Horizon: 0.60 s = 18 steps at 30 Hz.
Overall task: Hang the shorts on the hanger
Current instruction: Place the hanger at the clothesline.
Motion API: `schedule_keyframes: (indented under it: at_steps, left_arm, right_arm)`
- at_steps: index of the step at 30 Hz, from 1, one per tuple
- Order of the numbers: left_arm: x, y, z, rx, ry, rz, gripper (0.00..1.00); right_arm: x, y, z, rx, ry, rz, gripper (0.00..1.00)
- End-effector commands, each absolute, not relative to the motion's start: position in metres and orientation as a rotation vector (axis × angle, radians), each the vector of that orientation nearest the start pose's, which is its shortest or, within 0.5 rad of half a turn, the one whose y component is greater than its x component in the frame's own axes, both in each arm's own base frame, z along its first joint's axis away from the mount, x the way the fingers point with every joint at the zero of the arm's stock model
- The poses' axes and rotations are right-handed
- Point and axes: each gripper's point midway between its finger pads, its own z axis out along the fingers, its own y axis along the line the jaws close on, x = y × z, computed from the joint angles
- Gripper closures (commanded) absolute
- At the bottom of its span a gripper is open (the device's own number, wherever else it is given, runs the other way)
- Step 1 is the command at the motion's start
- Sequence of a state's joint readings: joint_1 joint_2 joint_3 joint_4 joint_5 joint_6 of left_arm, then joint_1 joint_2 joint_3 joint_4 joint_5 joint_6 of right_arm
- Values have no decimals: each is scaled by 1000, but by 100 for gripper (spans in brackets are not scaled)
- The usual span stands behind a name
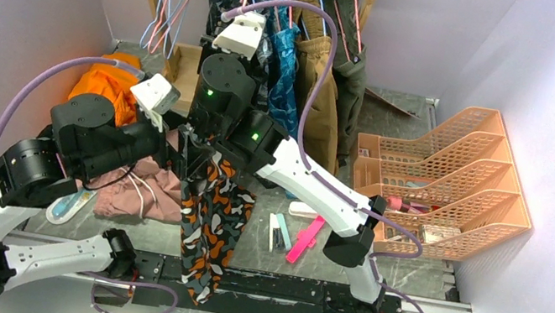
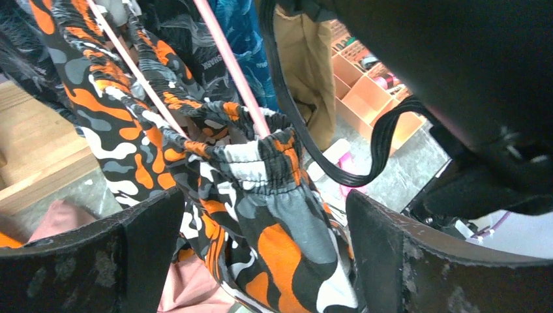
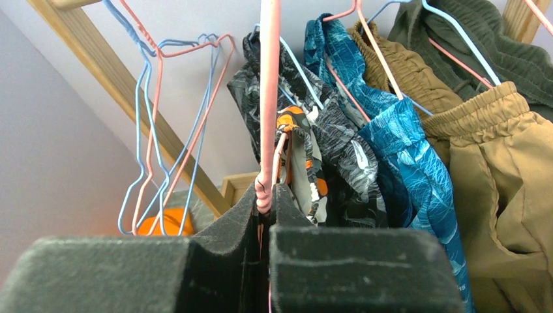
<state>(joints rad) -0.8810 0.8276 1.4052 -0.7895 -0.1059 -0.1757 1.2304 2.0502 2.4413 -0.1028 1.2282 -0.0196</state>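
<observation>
The shorts point(image 1: 211, 226), in orange, black, white and grey camouflage, hang in a long bunch from the pink wire hanger point(image 2: 236, 75) down to the table's front edge. Their elastic waistband point(image 2: 274, 156) is gathered on the hanger's wires. My left gripper point(image 2: 264, 205) is open, its two fingers on either side of the hanging fabric and not pressing it. My right gripper point(image 3: 264, 192) is shut on the twisted neck of the hanger point(image 3: 269, 98), whose stem rises straight up from the jaws. The hook's tip is out of view.
Plain pink shorts point(image 1: 141, 189) and an orange garment point(image 1: 103, 85) lie on the left of the table. Blue point(image 3: 404, 150) and tan shorts point(image 3: 495, 169) hang on the wooden rack, with empty blue and pink hangers point(image 3: 163, 130) beside them. An orange file rack point(image 1: 456, 186) stands at the right.
</observation>
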Motion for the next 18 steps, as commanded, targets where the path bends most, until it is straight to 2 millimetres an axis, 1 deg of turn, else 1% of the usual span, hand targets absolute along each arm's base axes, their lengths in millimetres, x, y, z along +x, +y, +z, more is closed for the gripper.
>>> schedule_keyframes:
  at_steps: [1, 5, 8, 14, 18]
  left_arm:
    - [177, -176, 400, 528, 1721, -588, 9]
    - [182, -175, 390, 528, 1753, -543, 17]
    - [184, -175, 389, 523, 1749, -531, 28]
    - [188, -173, 390, 514, 1748, -507, 57]
    - [191, -171, 391, 497, 1754, -491, 80]
  right_arm:
    - [314, 395, 510, 249, 1443, 255, 100]
    - [313, 398, 509, 245, 1445, 257, 100]
    - [312, 399, 509, 246, 1445, 264, 100]
    - [309, 399, 509, 246, 1445, 269, 100]
    - [307, 401, 508, 237, 1448, 270, 100]
